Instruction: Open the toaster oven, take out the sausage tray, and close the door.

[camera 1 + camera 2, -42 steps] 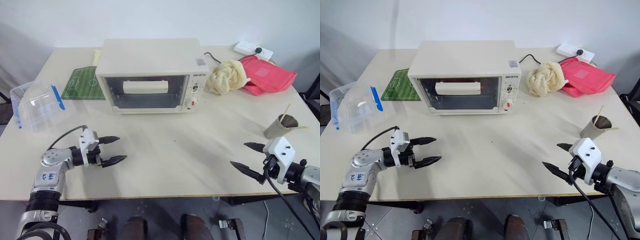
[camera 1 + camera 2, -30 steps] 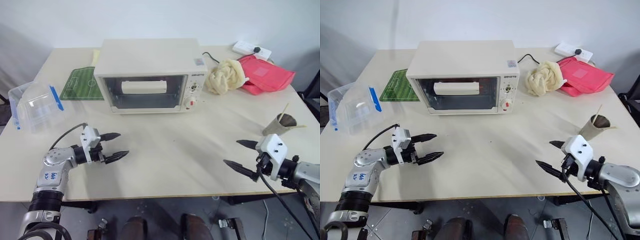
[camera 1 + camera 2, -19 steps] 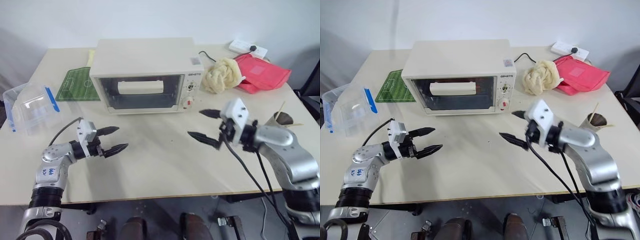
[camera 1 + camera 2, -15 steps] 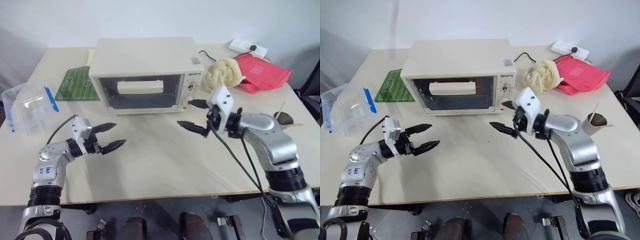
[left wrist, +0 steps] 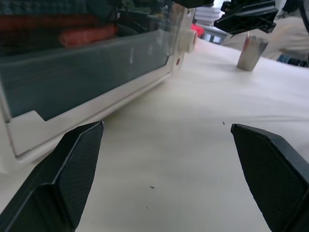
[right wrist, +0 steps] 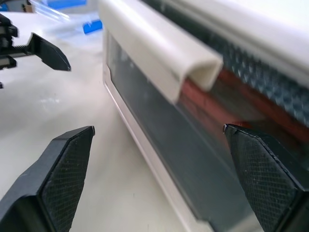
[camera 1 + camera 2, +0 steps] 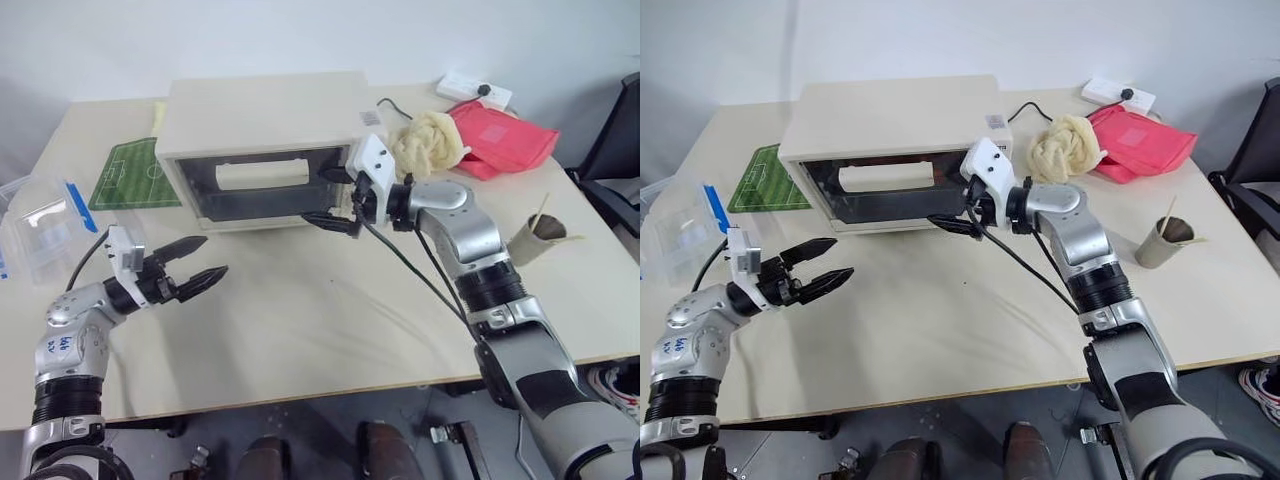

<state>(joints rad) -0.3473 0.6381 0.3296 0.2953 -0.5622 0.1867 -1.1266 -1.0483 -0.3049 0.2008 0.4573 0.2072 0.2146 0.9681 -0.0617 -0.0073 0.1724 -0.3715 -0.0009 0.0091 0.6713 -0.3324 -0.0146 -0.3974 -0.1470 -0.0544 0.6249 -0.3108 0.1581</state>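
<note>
Swinging across from the table's right edge, my right gripper (image 7: 340, 197) has arrived at the front of the toaster oven (image 7: 262, 110), while my left one has only lifted a little. Going left to right: the clear plastic box with blue clips (image 7: 35, 215) is sitting at the table's far left; my left gripper (image 7: 190, 262) is hovering wide open over bare tabletop, waiting clear of the door's swing. The door (image 7: 262, 185) is standing shut, and red sausages on the sausage tray (image 5: 87, 35) are showing through the glass. My right gripper is spreading wide, empty, just off the right end of the cream bar handle (image 6: 159, 60), lining up to pull, I judge.
</note>
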